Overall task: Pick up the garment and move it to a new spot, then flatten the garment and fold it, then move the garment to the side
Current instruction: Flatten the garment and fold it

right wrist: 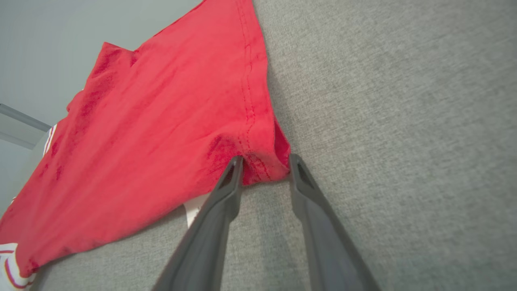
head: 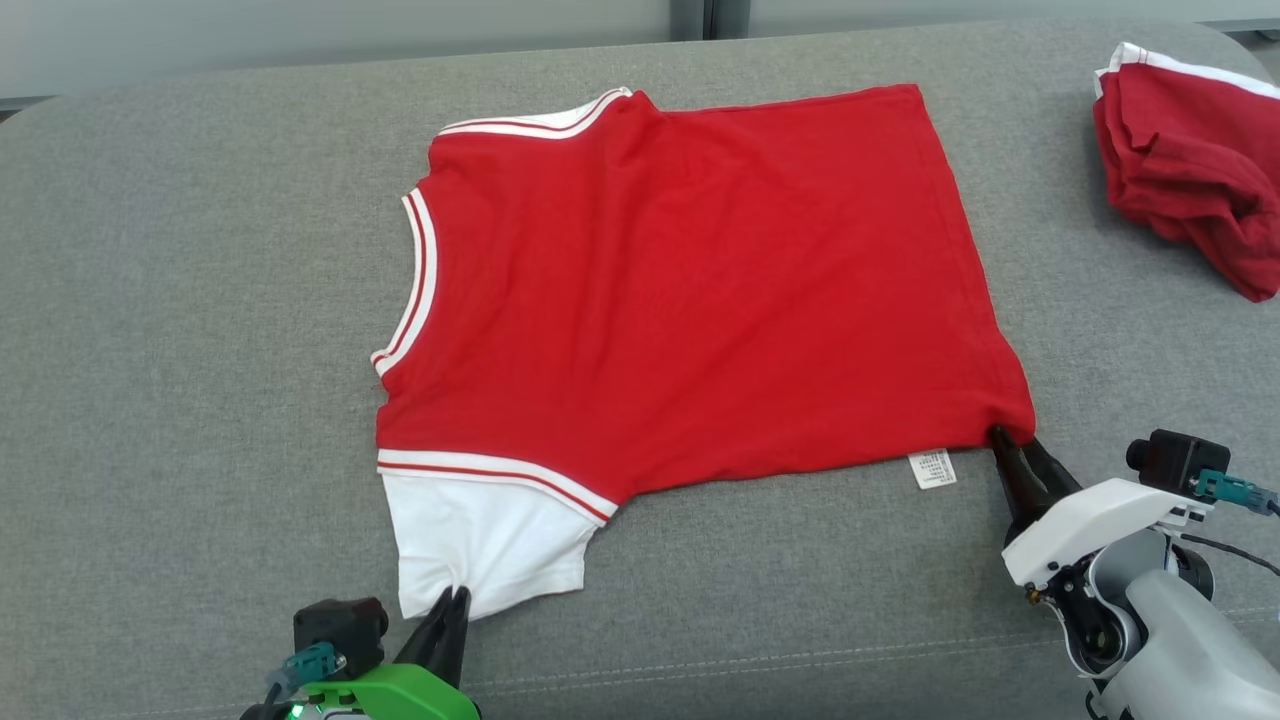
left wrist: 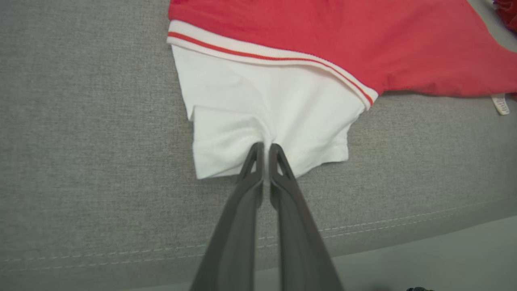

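Grey cushion (head: 180,350), red garment (head: 680,290), second red cloth (head: 1190,150) cropped

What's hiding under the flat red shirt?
The red shirt lies spread on the grey cushion, which shows all round it. A white label pokes out from under its near edge. The cloth covers anything else that may lie beneath, so I cannot tell.

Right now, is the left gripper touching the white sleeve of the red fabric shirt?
Touching. The left wrist view shows the left gripper pinched shut on the white sleeve, cloth puckering at its tips.
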